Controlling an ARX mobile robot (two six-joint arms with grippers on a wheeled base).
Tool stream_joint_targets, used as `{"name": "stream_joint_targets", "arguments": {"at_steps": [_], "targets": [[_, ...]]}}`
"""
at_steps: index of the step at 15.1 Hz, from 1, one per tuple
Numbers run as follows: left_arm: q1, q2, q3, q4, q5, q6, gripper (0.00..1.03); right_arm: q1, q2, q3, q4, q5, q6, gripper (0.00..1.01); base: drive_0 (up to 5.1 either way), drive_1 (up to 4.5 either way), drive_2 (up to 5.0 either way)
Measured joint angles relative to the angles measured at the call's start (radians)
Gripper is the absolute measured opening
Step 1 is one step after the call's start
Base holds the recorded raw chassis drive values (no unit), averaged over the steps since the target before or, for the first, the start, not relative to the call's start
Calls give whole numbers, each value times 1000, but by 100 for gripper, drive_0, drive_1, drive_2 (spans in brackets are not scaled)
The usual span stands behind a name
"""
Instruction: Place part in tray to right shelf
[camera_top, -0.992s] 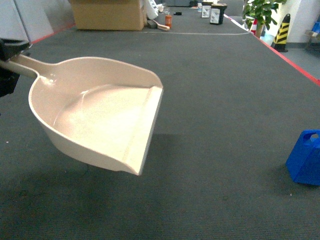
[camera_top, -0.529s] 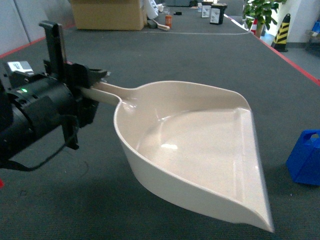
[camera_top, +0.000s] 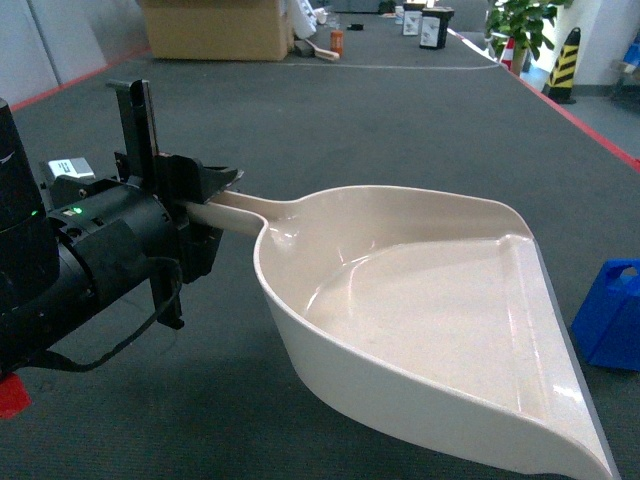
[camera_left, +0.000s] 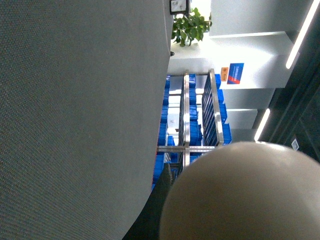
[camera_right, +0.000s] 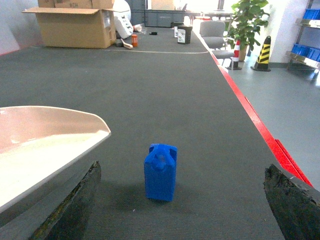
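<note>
While the black left gripper (camera_top: 205, 195) stands at the left of the head view, its jaws are pressed on the straight handle of the large beige-pink plastic dustpan-shaped tray (camera_top: 420, 310). The tray hangs in the air above the dark grey carpeted table (camera_top: 400, 120), with its handle pointing left and its wide flat lip pointing to the lower right. The inside of the tray is bare. In the left wrist view the rounded beige back of the tray (camera_left: 240, 195) fills the lower right corner, and behind it, far away, a stainless-steel shelf with blue plastic crates (camera_left: 192, 125) is seen sideways.

To the right of the tray, at the right edge of the head view, stands the small bright blue plastic part (camera_top: 612, 315), boxy with rounded edges. It rests upright on the table, apart from the tray lip and not touching it. In the right wrist view the same part (camera_right: 160, 171) stands in the middle, between the two dark fingers (camera_right: 75, 202) of the right gripper (camera_right: 180, 205). These fingers are spread wide, one at each lower corner, and they touch nothing. A red line (camera_right: 260, 125) runs along the right border of the table, and a brown cardboard box (camera_right: 75, 25) sits at the far end.
</note>
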Motion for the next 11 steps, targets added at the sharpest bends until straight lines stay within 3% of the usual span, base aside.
{"name": "stream_joint_targets", "arguments": {"at_steps": [1, 2, 3, 4, 5, 6, 8, 11], "targets": [[0, 0, 0, 0, 0, 0, 12, 0, 0, 0, -1, 1, 0, 98, 0, 0, 0], [0, 0, 0, 0, 0, 0, 12, 49, 84, 49, -135, 124, 4, 98, 0, 0, 0], [0, 0, 0, 0, -2, 0, 12, 37, 246, 84, -99, 183, 2, 98, 0, 0, 0], [0, -2, 0, 1, 3, -3, 12, -28, 402, 106, 3, 166, 3, 98, 0, 0, 0], [0, -2, 0, 0, 1, -3, 12, -84, 561, 127, 125, 120, 3, 98, 0, 0, 0], [0, -2, 0, 1, 1, -4, 12, -111, 710, 156, 225, 83, 9, 98, 0, 0, 0], [0, -2, 0, 0, 2, -4, 12, -97, 1035, 263, 402, 20, 11, 98, 0, 0, 0], [0, -2, 0, 0, 0, -3, 12, -60, 1373, 466, 435, -13, 46, 98, 0, 0, 0]]}}
